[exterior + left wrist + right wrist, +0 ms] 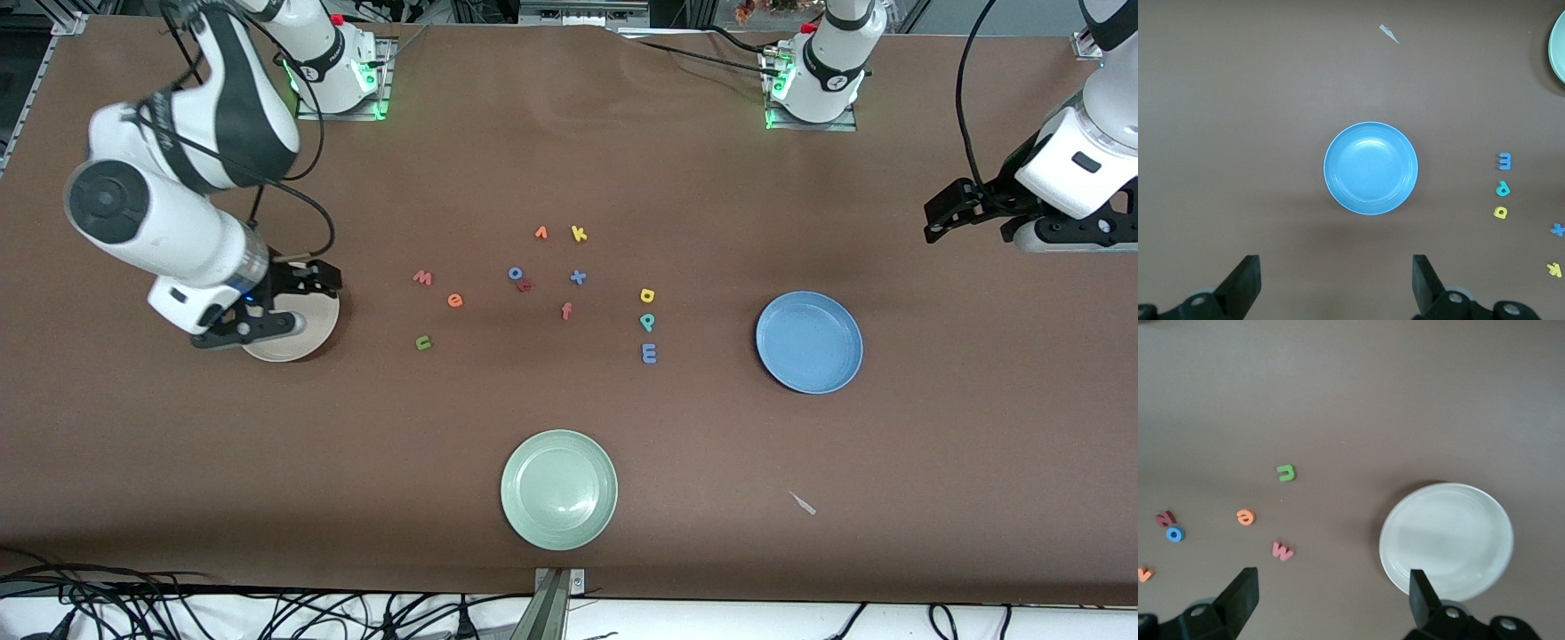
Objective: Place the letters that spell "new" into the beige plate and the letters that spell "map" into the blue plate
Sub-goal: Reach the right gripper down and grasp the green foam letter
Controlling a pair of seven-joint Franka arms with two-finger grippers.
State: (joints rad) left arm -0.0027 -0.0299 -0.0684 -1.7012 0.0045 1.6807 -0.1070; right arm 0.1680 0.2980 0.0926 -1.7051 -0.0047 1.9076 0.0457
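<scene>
Nothing is sorted yet; both task plates are empty. Nearest the front camera sits the green plate (559, 489), no part of the task, with a pale scrap (803, 503) at its 3 o'clock.

Next come the letters. The m (649, 354), p (647, 322) and a (647, 296) form a short column running toward 12 o'clock, with the blue plate (809, 341) at their 3 o'clock. The n (424, 342), e (454, 300) and w (423, 278) cluster at 9 o'clock of the middle, and the beige plate (298, 331) lies at their 9 o'clock.

The right gripper (267, 307) hangs over the beige plate, fingers spread, holding nothing. I judge this arm the nearer to n, e and w, which lie at about 3 o'clock from it in the front view.

The left gripper (973, 209) hovers over bare table near that arm's end, also spread and empty. The blue plate lies at about 8 o'clock from it, with m, a and p past that at about 8 o'clock.

Spare letters include f (566, 311), o (516, 273), k (579, 234), v and x.

No brand or label is legible.
</scene>
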